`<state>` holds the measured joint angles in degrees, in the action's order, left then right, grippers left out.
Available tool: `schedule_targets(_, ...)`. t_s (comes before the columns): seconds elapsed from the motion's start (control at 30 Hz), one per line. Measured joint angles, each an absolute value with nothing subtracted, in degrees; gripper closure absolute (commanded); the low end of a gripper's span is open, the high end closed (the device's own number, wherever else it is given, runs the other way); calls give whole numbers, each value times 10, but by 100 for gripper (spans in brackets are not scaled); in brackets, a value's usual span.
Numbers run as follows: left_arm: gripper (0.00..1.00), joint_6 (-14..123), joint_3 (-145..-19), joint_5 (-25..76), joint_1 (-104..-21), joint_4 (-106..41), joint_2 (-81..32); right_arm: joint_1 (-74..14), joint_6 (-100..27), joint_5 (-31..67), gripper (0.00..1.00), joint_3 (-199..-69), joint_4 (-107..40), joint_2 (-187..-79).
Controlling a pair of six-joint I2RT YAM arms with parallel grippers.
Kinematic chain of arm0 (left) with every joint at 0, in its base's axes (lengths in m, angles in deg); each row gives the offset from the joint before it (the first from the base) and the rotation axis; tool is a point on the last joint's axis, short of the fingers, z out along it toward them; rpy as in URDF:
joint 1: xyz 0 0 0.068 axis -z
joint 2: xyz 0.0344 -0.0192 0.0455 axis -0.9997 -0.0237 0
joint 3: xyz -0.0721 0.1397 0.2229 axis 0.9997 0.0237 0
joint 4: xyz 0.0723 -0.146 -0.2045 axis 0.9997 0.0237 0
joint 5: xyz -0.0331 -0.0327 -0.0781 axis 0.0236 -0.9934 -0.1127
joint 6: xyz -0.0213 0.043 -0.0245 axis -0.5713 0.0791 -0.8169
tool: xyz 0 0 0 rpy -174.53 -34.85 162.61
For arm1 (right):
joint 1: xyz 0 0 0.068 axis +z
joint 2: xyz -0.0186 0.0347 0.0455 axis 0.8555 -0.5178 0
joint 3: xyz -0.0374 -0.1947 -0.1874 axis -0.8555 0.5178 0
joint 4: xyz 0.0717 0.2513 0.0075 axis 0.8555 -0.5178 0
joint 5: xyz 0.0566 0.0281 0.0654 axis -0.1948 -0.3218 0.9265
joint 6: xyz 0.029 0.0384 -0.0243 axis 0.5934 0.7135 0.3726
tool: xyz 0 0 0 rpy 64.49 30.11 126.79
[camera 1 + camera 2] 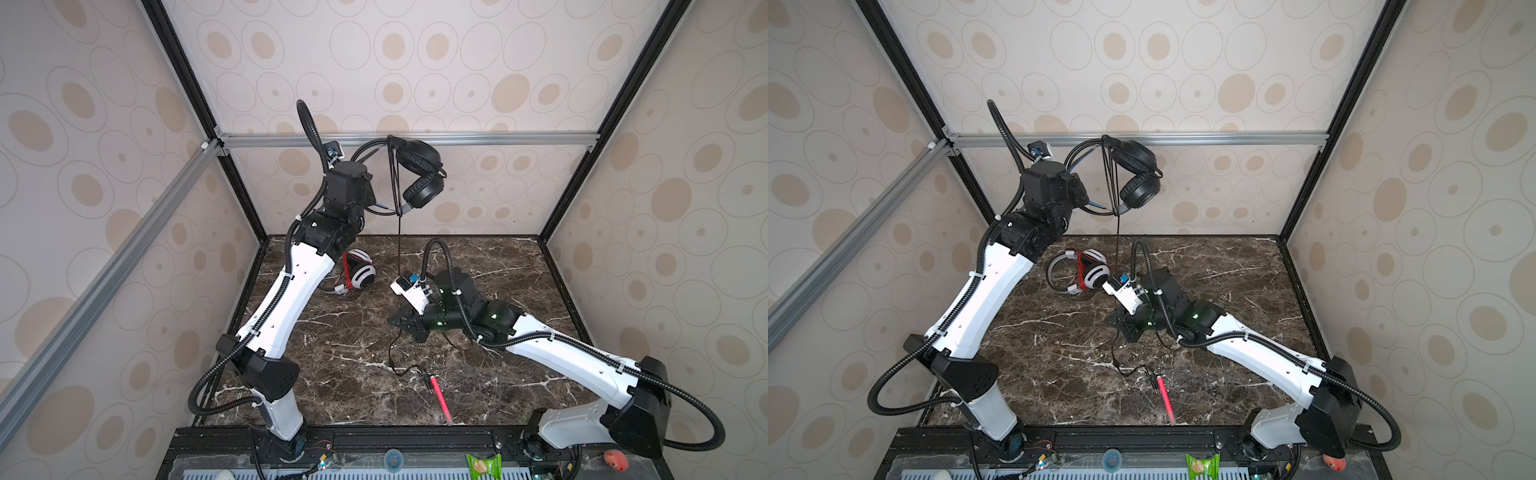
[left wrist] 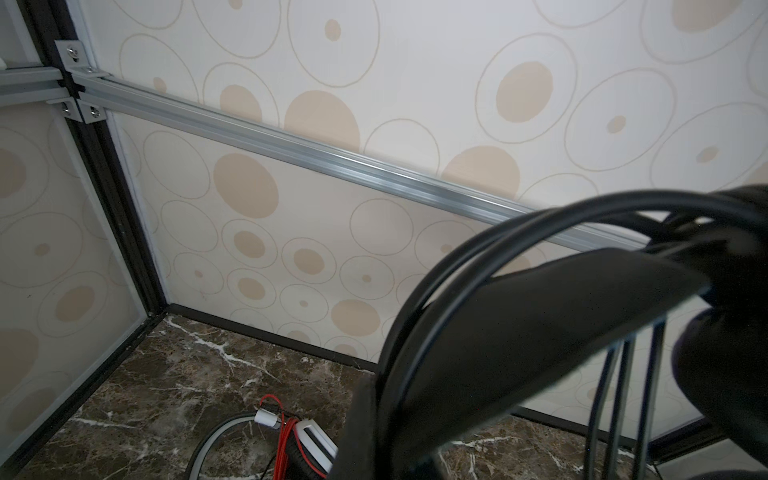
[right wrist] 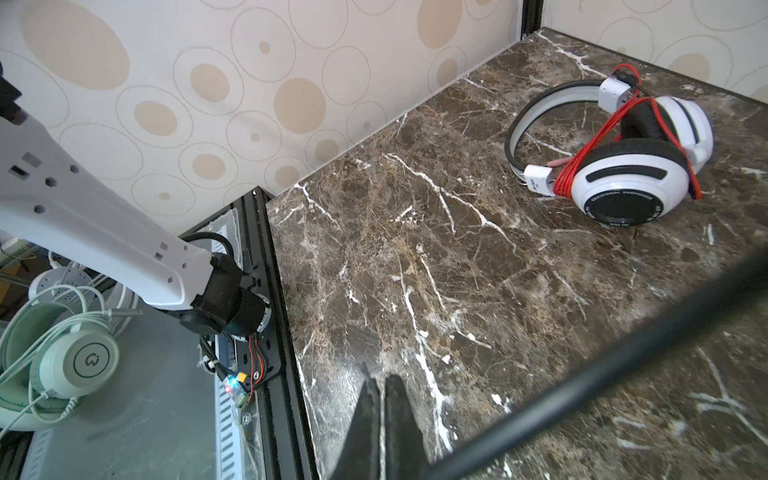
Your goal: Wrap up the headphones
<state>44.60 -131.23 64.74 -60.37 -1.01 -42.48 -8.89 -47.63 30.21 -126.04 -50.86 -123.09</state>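
Top views show the black headphones [image 1: 419, 174] high above the desk [image 1: 498, 374], stiff band clenched in the left tool [image 1: 370, 205]; right tool [image 1: 403, 324] closed beside the limp, light cord [image 1: 400, 249], probably best pinched there.

I count three headsets: black headset [image 1: 419, 174], twelve o'clock; white headset [image 1: 362, 272], ten; mint-green headset [image 3: 70, 361], off-table. One pen [image 1: 440, 399], six.

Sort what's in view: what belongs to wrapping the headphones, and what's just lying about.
Job: black headphones, held aloft; their black cord hanging to the marble table; white headphones, red cord already wound.
Lying about: pink-red pen; mint-green headphones off the table; green packet.
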Motion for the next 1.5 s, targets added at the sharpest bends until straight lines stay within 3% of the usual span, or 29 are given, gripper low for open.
schedule_targets(0.33,100,511,-1110,672,-608,-42,-415,-91,-544,256,100,-1397,-632,-1239)
schedule_targets(0.77,100,659,-1018,653,-592,-64,-317,-180,-609,238,100,-1552,-757,-1296)
schedule_targets(1.5,100,748,-952,376,-562,-2,-253,-259,-681,197,99,-1745,-905,-1405)
